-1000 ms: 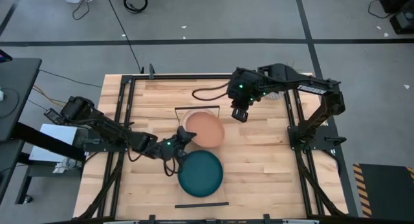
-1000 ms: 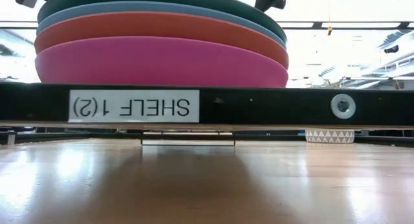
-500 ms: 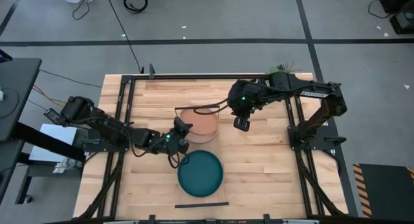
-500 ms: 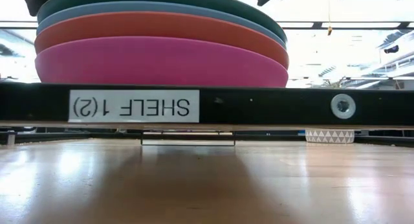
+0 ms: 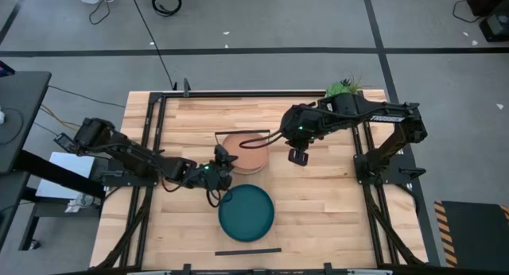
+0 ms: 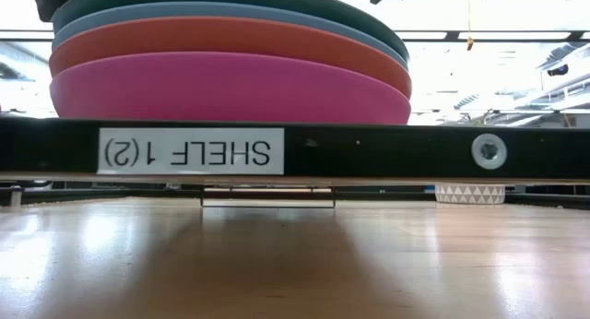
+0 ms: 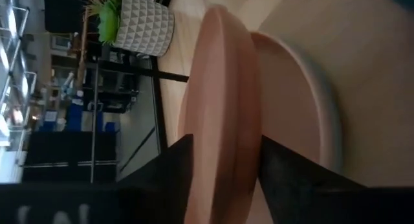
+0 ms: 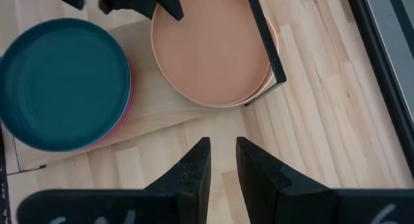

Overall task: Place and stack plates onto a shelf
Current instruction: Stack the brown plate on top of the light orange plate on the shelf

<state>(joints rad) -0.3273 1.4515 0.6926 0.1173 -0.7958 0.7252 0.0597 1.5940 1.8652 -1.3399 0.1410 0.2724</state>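
A terracotta plate (image 5: 244, 152) lies at the far end of the shelf (image 5: 274, 197), under its black end bar (image 8: 262, 36). It sits over a lighter peach plate (image 8: 270, 72). My left gripper (image 5: 221, 165) is opening on the terracotta plate's rim. A stack topped by a dark teal plate (image 5: 246, 213) stands on the shelf's near half. In the low view the stack shows magenta (image 6: 230, 88), orange, blue and teal. My right gripper (image 5: 297, 156) is open and empty, to the right of the terracotta plate. My left gripper is letting go of the terracotta plate's rim (image 7: 223, 120), still between its two fingers, one finger (image 7: 184, 166) on each face. It comes roughly level from the table's left and near side. The edge between the fingers stands a little above the plate under it (image 7: 297, 114).
A small potted plant (image 5: 342, 87) stands at the table's far right corner and also shows in the left wrist view (image 7: 139, 20). Black frame rails (image 5: 358, 148) run along both sides of the table. Bare wood lies right of the shelf (image 8: 310, 120).
My left gripper has carried the terracotta plate a little toward the far left, onto the shelf's far end under the end bar. My right gripper has gone toward the near edge, away from the far end bar.
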